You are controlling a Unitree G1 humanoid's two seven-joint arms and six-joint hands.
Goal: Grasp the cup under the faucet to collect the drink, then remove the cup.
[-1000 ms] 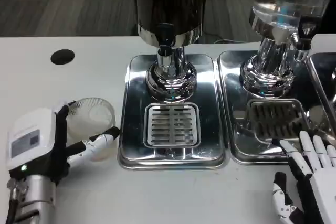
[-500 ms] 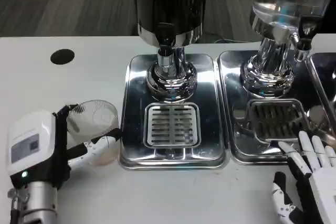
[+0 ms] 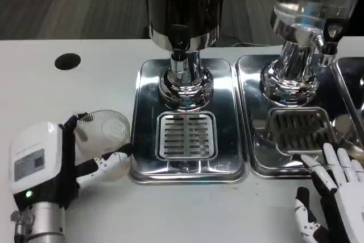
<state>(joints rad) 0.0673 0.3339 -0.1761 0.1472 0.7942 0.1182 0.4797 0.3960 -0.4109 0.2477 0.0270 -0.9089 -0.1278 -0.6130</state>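
Head view: left robot hand (image 3: 48, 160) grips clear round plastic cup (image 3: 105, 135); right robot hand (image 3: 335, 194) spread.

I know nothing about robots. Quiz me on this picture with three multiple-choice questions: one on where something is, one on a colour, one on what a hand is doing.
1. Where is the cup?
A. under the dark dispenser's faucet
B. left of the drip tray, in the left hand
C. on the right drip tray

2. What colour is the round spot on the table?
A. black
B. red
C. blue

3. What is the right hand doing?
A. gripping the faucet
B. holding a cup
C. holding nothing, fingers apart

Answers:
1 B: the left hand holds the cup beside the tray.
2 A: the spot is black.
3 C: its fingers are spread near the right tray's edge.
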